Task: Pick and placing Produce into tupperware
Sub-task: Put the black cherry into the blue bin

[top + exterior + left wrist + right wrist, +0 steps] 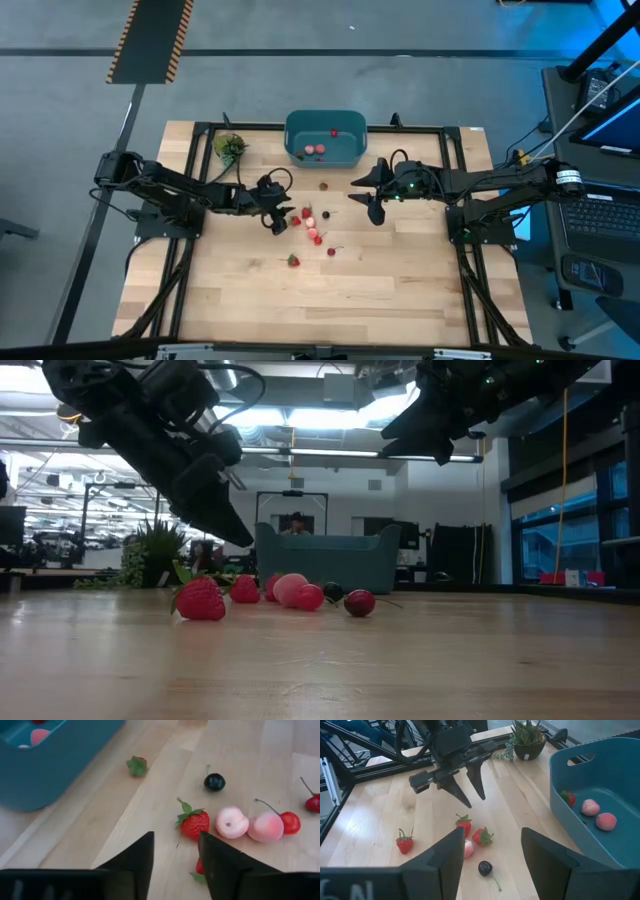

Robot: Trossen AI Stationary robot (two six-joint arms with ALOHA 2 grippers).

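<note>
Lying loose on the table (400, 300), the produce (310, 225) sits in a small scatter just in front of the tupperware (325, 138), w/ one strawberry (293, 260) farther out on its own. Tub's long axis runs across the table, side to side; its open top faces up. Several pieces already inside per high view; right wrist view shows some of them better: a strawberry and two pinkish pieces (598, 815) on the tub floor. Left wrist view gives detail the high view can't: one strawberry (194, 822) w/ green top pointing toward the tub, a dark cherry (214, 782), two pink pieces beside a red cherry.

Left gripper (277, 215) hangs over the scatter, nearer side from the tub, fingers apart a little, nothing between them. Right gripper (372, 195) hovers off the tub's right front corner, fingers parted and empty. Low view shows both raised clear of the tabletop.

Small potted plant (230, 147) sits left of the tub.
</note>
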